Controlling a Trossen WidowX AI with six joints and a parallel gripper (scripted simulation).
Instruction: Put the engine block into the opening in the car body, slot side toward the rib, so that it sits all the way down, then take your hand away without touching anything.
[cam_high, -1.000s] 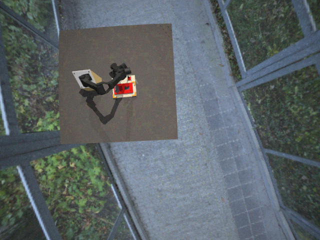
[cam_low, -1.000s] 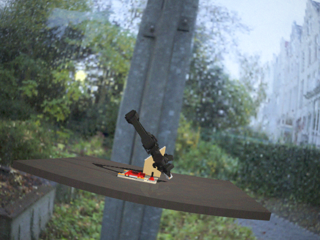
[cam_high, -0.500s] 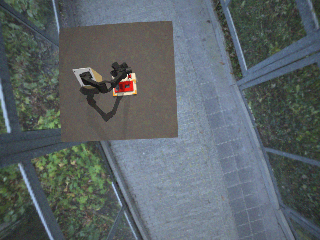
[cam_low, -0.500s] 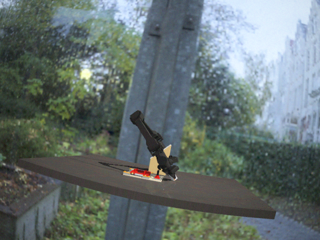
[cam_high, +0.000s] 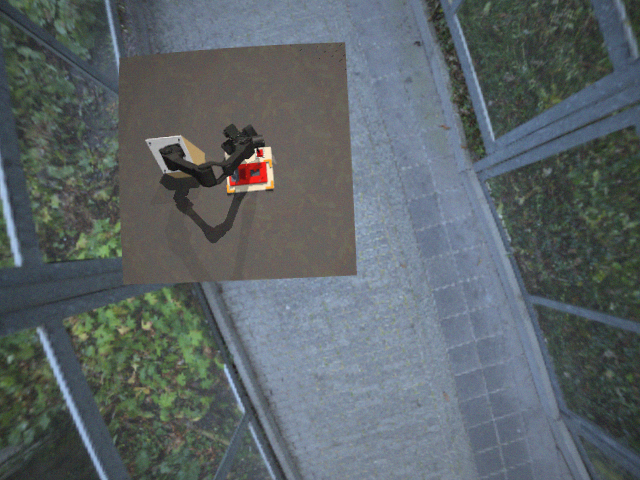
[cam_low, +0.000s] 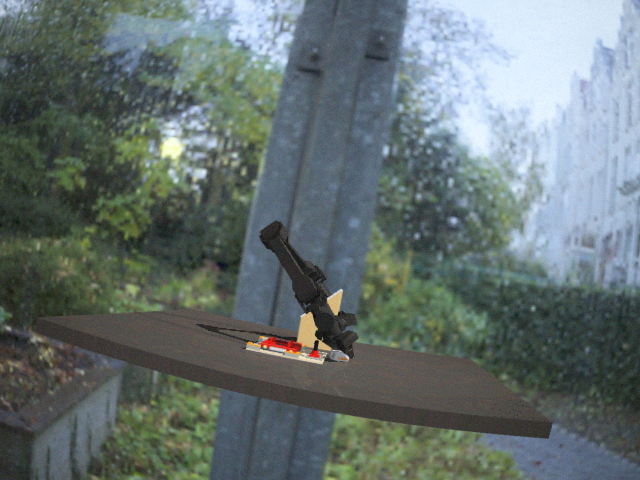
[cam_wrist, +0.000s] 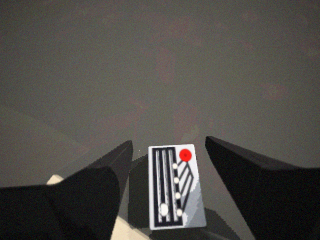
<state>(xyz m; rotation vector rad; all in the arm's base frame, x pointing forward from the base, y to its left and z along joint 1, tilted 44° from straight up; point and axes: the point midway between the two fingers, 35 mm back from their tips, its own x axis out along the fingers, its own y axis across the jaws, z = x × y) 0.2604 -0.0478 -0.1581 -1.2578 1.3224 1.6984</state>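
Observation:
The engine block (cam_wrist: 175, 187) (cam_low: 338, 355), a pale box with black line markings and a red dot on one face, is on the table top beside the cream tray. My gripper (cam_wrist: 169, 143) is open, with a finger on each side of the block and gaps showing on both sides in the wrist view. In the top view the arm hides the block and fingertips. The red car body (cam_high: 262, 178) (cam_low: 281, 344) sits on the tray, away from the gripper. Its rib is too small to make out.
The cream tray (cam_high: 250, 190) with orange corners also shows at the lower left of the wrist view (cam_wrist: 128, 231). A small red piece (cam_high: 260, 152) (cam_low: 314, 353) with a black post stands on it near the hand. A tan wedge-shaped mount (cam_high: 193, 155) (cam_low: 306, 330) is behind the tray.

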